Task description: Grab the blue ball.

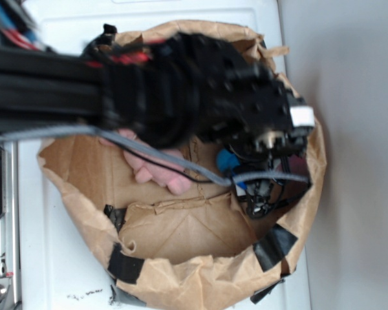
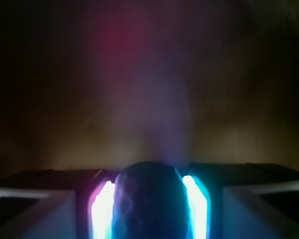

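Observation:
In the wrist view a dark teal-blue ball [image 2: 148, 209] with a dimpled skin fills the gap between my two fingers, which press against its left and right sides; bright light glows along both finger pads [image 2: 103, 209]. My gripper [image 2: 149, 181] is shut on the blue ball. From the exterior view the black arm reaches in from the left over a brown paper bag [image 1: 181, 258], and the gripper [image 1: 249, 177] points down inside its right half. A patch of the blue ball [image 1: 226, 160] shows beside the fingers, mostly hidden by the arm.
The bag's rolled rim is patched with black tape [image 1: 124, 265]. A pink soft object [image 1: 156, 171] lies inside the bag at the left, under the arm. A grey cable [image 1: 181, 165] crosses the bag. The bag sits on a white surface [image 1: 64, 258].

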Available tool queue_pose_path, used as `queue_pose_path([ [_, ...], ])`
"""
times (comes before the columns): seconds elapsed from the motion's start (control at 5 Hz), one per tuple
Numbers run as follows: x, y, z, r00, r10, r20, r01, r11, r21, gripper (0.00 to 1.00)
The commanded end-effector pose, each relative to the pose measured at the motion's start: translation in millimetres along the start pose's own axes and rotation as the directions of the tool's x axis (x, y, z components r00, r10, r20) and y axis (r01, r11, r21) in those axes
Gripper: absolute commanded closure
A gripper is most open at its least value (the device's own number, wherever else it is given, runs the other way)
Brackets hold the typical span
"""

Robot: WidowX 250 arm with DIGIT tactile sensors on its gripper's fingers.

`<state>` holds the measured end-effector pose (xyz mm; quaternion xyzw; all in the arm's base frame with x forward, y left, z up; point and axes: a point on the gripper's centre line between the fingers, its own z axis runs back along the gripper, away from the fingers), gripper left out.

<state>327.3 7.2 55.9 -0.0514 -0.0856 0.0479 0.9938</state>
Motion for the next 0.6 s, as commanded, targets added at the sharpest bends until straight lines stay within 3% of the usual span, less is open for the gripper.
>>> queue_pose_path([
  [0.0,-1.7,21.8,90.9,0.997,-0.059,0.050,0.062,0.995,-0.078,1.00],
  [0.4,-13.5,27.1,118.4,0.990,-0.076,0.118,0.087,0.992,-0.089,1.00],
])
